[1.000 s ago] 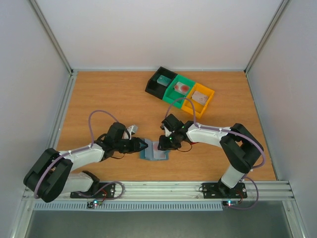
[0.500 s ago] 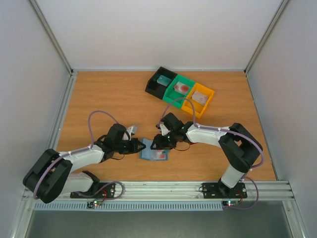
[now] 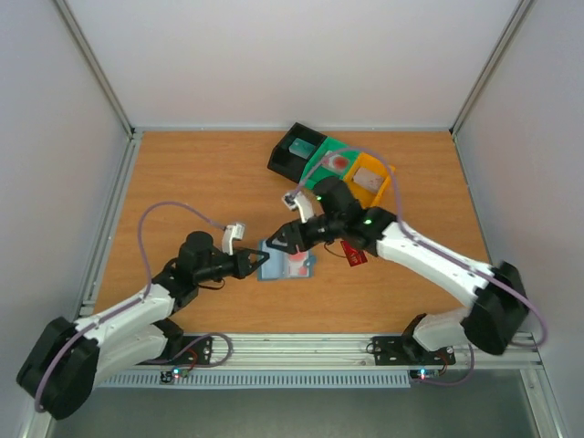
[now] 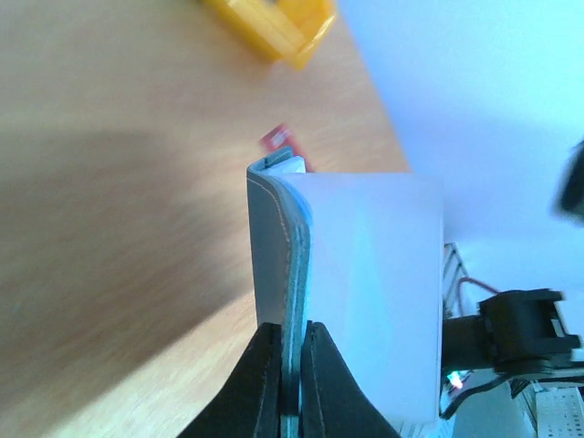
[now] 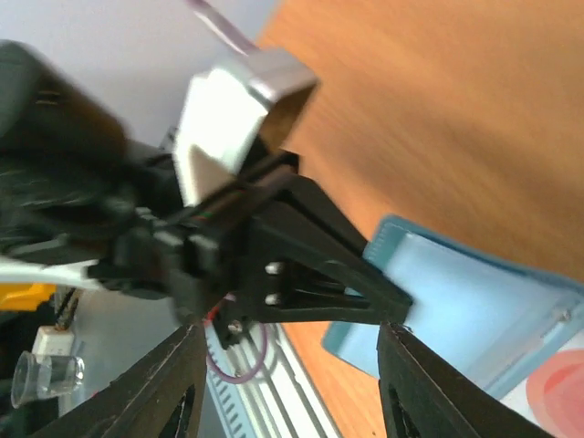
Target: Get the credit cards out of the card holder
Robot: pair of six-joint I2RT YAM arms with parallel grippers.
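Between the left pincer (image 4: 292,336) tips, the card holder (image 4: 365,292) edge is clamped.

Seen from above, the left arm (image 3: 119,315) is folded back with its elbow raised high. Its elbow sits near 7 o'clock, the forearm runs toward 2 o'clock, and the wrist bends so the left gripper (image 3: 260,263) points to 3 o'clock. Its black fingers (image 4: 269,374) are pinched tight on the left edge of the holder (image 3: 274,269), which shows edge-on in the wrist view. The right arm (image 3: 438,265) folds at an elbow far out at 4 o'clock, with the forearm reaching toward 10 o'clock. The right gripper (image 3: 276,242) angles toward 8 o'clock, just beside the left one's tip, its jaws spread wide with nothing gripped.
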